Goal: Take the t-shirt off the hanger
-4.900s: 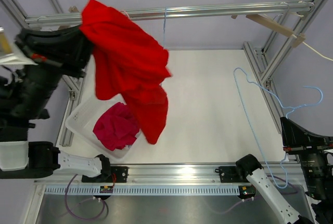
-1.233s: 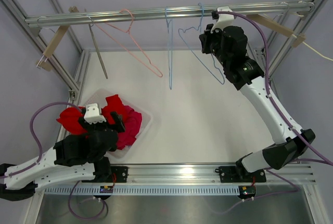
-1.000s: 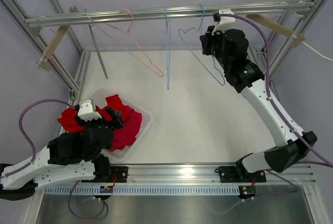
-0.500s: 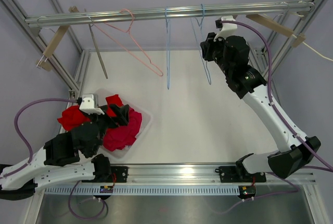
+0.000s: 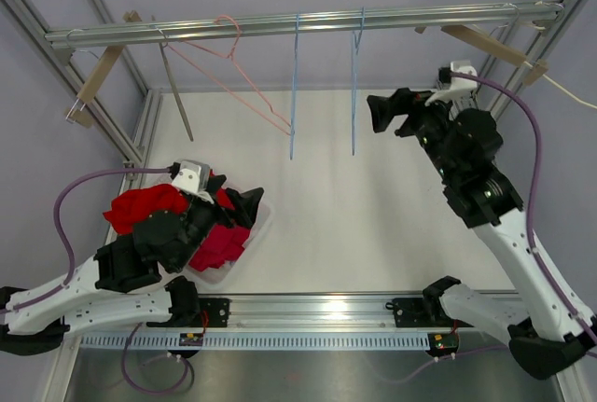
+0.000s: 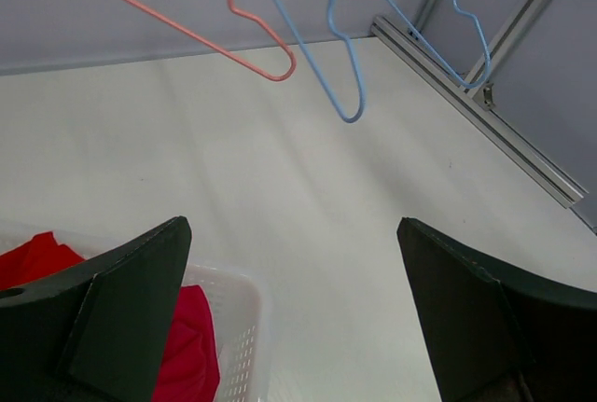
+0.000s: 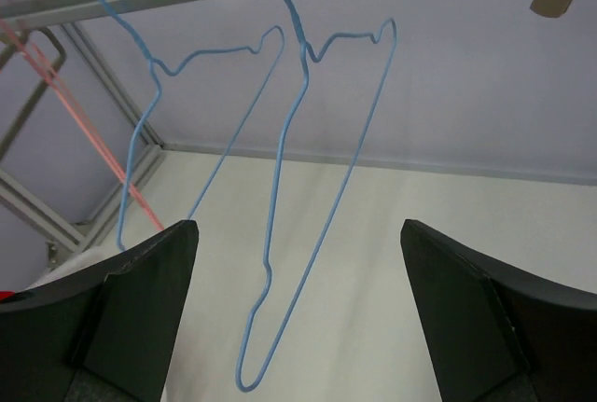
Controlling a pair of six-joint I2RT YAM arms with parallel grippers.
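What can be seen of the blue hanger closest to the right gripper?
The blue hanger is thin bare wire bent into a hook, two sloping shoulders with small notches, and a bottom bar. It carries no garment. Its hook sits over the metal rail, and it hangs straight down, edge-on from above, over the white table, beside a second blue hanger. Only the rail touches it. The open right gripper faces it from the side and appears to be apart from it.
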